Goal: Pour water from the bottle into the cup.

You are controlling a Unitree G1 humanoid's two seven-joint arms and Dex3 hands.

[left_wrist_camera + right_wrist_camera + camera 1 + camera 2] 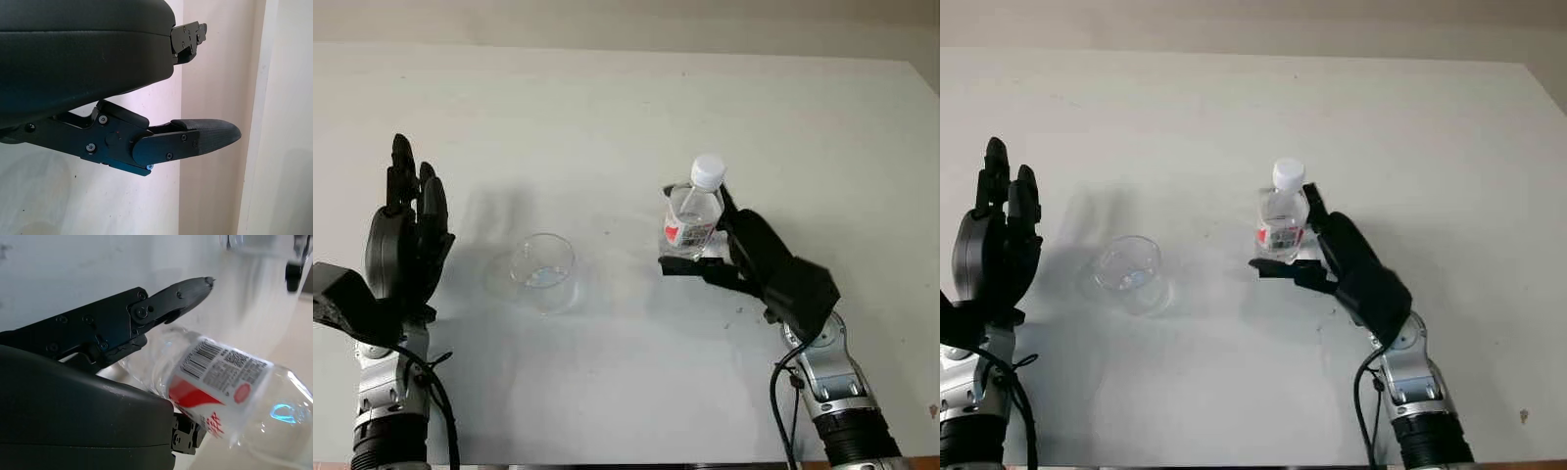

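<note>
The right hand is partly open around the bottle, which stands on the table, to the right of the cup. The bottle stands almost straight, and its white cap is on. The cup sits on the table and looks nearly empty. The left hand is open and holds nothing, up beside the cup. I think no water has been poured yet. The cap must come off, then the bottle must move over the cup and tip.

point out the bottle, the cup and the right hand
bottle (692, 217), left eye view, on the clear body above the label
cup (544, 270), left eye view, on its side wall
right hand (705, 257), left eye view, midway between fingertips
</note>
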